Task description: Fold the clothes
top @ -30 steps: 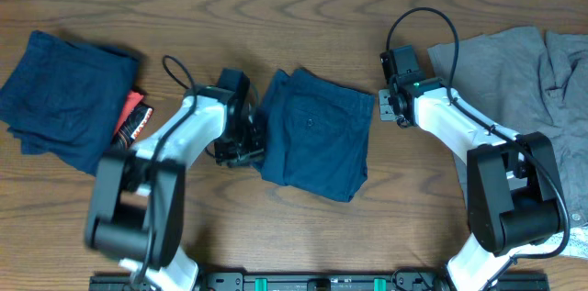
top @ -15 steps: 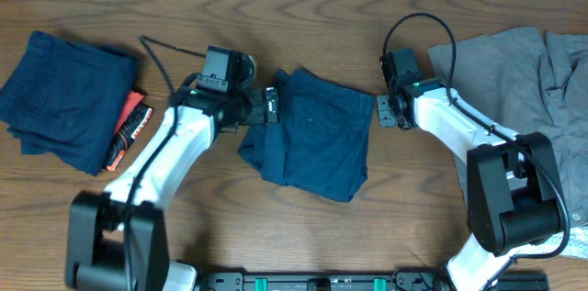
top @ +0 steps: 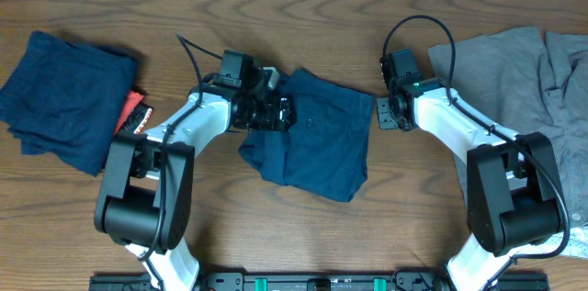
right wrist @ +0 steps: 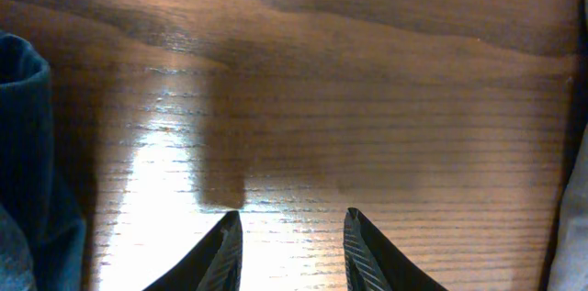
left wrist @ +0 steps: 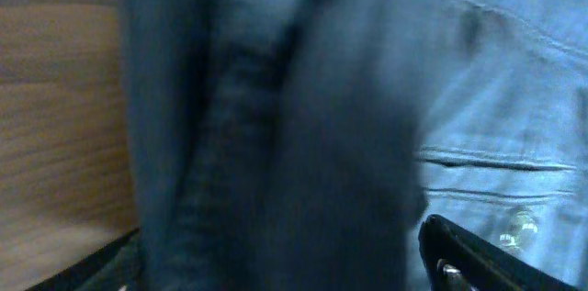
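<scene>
At the right edge of the bench you have a rumpled grey garment. At the upper left lies a folded navy pile with an orange-and-black striped item against it. The navy shorts lie mid-frame, bunched along their left edge, with a pocket seam and button showing. Your left hand sits on that edge, but fabric and blur hide its grip. Your right hand is spread over bare wood, just right of the shorts.
</scene>
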